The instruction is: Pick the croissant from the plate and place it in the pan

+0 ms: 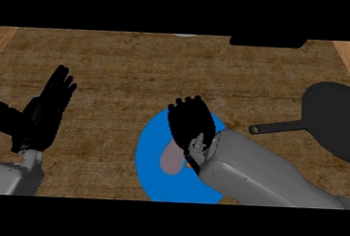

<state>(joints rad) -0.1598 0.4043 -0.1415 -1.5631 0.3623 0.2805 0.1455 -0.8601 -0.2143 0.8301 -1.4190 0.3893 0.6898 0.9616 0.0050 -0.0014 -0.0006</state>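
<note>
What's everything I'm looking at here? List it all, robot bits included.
counter: one, brown wood, fills the view
plate: one, blue, low centre
croissant: one, dull brownish, on the plate, partly hidden by the right hand
pan: one, dark grey, right edge, handle pointing left
black object: one, top edge, cut off, unclear what
white object: one, top edge, only a sliver
left hand: one, black, open, resting at left
right hand: one, black, open, over the plate
forearms: two, grey, from the lower edge
</note>
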